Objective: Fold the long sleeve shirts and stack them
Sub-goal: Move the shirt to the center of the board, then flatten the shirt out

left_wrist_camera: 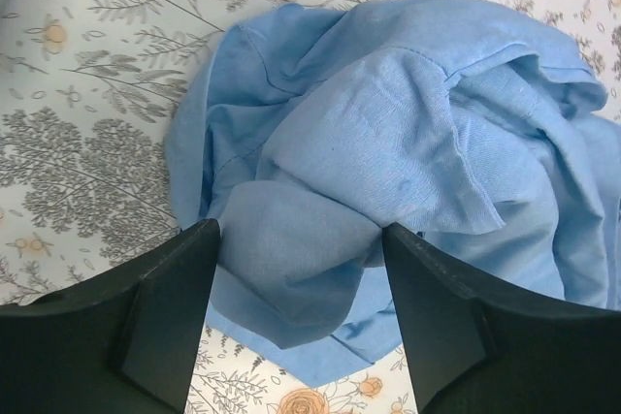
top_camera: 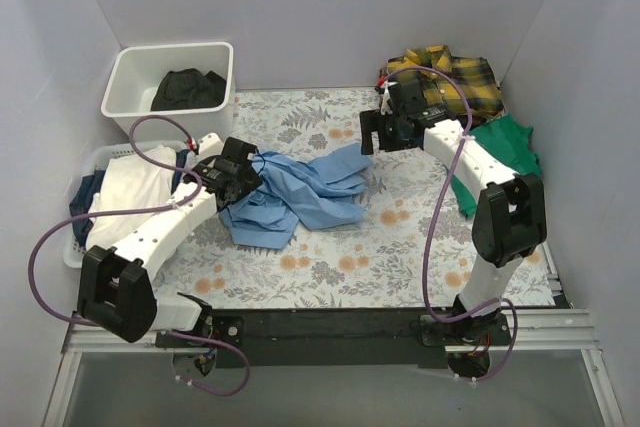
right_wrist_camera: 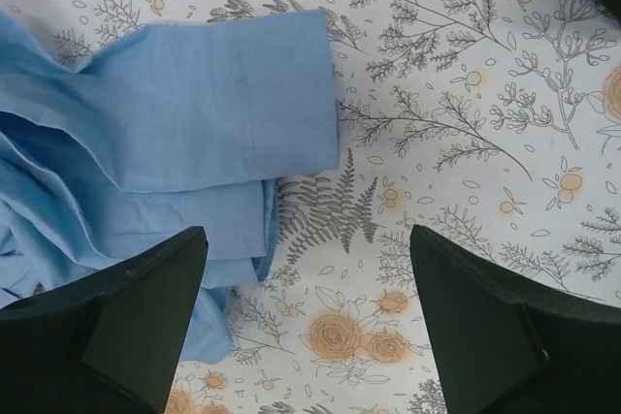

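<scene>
A plain light blue long sleeve shirt [top_camera: 300,192] lies crumpled on the flowered table cover, left of centre. My left gripper [top_camera: 252,175] hovers at its left end. In the left wrist view the shirt [left_wrist_camera: 388,133] bunches just beyond and below my left gripper [left_wrist_camera: 301,239], whose jaws stand apart and pinch no cloth. My right gripper [top_camera: 375,133] is open above the table, right of the shirt. In the right wrist view a flat sleeve cuff [right_wrist_camera: 194,123] lies left of my right gripper [right_wrist_camera: 306,239], with bare cover between the fingers. The yellow-and-black plaid shirt [top_camera: 450,72] lies folded at the back right.
A white bin [top_camera: 125,72] at the back left holds a black garment [top_camera: 187,87]. A basket [top_camera: 72,252] with white cloth [top_camera: 130,187] stands at the left edge. A green T-shirt [top_camera: 500,147] lies by the right wall. Walls close in three sides.
</scene>
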`<state>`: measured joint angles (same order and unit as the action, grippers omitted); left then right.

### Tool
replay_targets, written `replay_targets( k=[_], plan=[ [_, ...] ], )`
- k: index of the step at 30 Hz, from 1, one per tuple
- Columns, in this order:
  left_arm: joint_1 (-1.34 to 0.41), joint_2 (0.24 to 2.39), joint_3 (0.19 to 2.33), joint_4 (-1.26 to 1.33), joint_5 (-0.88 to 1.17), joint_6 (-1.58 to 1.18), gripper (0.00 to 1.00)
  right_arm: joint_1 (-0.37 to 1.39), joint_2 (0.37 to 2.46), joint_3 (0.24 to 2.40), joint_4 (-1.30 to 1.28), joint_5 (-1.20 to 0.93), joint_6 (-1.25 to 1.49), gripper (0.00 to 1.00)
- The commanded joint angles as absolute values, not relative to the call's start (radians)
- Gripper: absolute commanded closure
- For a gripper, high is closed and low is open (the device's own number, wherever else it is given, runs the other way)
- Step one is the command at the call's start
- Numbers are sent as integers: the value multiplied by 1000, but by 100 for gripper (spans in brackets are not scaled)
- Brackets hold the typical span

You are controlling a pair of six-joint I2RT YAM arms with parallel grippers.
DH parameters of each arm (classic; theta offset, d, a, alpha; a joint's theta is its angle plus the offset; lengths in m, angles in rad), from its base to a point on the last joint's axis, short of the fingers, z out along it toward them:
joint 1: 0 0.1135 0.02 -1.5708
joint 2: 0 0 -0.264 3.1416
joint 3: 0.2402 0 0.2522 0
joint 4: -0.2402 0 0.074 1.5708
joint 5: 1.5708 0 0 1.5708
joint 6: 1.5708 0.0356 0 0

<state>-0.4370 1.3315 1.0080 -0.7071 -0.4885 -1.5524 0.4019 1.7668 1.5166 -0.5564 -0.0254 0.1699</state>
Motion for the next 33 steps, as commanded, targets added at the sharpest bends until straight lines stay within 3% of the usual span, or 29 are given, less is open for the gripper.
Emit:
replay_targets(
  k=[1,8,14,21,33],
  plan=[
    [-426,1267,1017,-778,-587,-1601,33,400,1792,1575,-568,-61,166,7],
    [-425,1108,960,-674,-543,-1551,28,423,1874,1681,-572,-81,150,6],
    [-425,1149,989,-705,-532,-1532,25,509,2035,1773,-604,-129,129,7],
    [-416,1172,991,-761,-554,-1586,25,591,2118,1746,-603,-143,89,9],
    [-365,1170,950,-701,-493,-1543,22,574,2143,1493,-606,127,87,9]
  ],
)
